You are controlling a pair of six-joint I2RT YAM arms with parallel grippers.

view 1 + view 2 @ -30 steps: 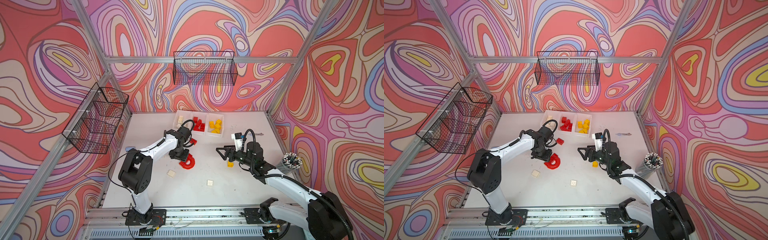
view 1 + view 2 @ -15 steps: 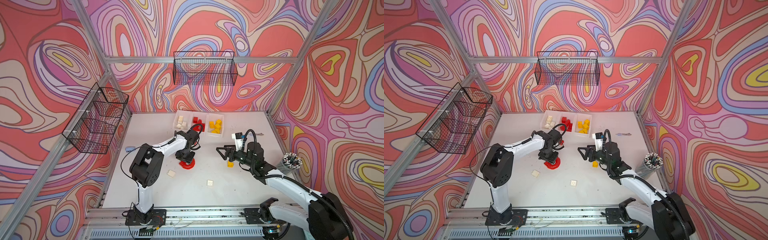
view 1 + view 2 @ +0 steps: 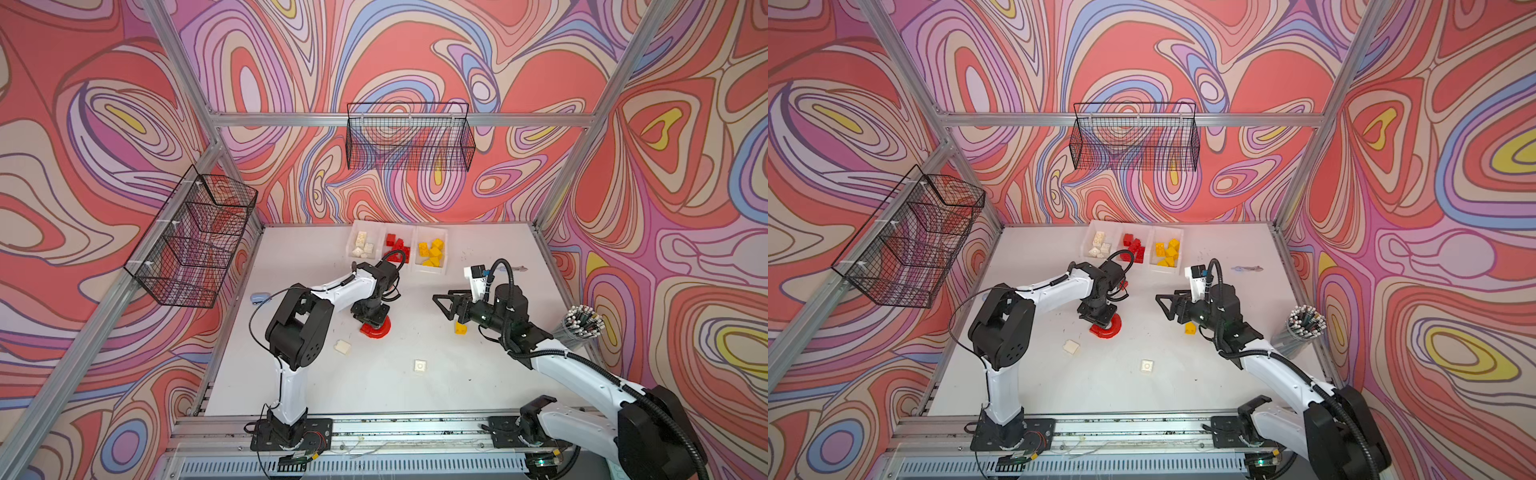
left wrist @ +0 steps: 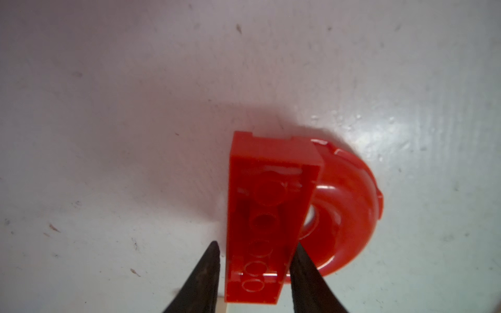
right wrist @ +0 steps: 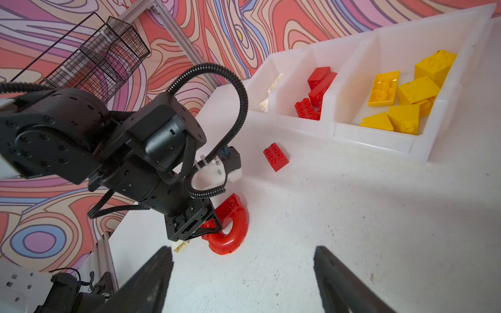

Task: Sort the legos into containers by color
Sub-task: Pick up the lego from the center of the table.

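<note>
In the middle of the workspace, nearer than the containers (image 3: 430, 270), the left gripper (image 4: 256, 244) straddles the straight bar of the red arch piece (image 4: 271, 203). Whether its fingers pinch or merely flank it is hard to tell. To the right, the right gripper (image 3: 441, 306) hovers, fingers wide apart, just beside a yellow brick (image 3: 460, 329).

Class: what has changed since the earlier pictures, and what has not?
The left pincer came down over the red arch and now straddles its straight bar, narrowing, a slight gap on one side. Unchanged: the right pincer, open near the yellow brick; both loose white bricks.
</note>
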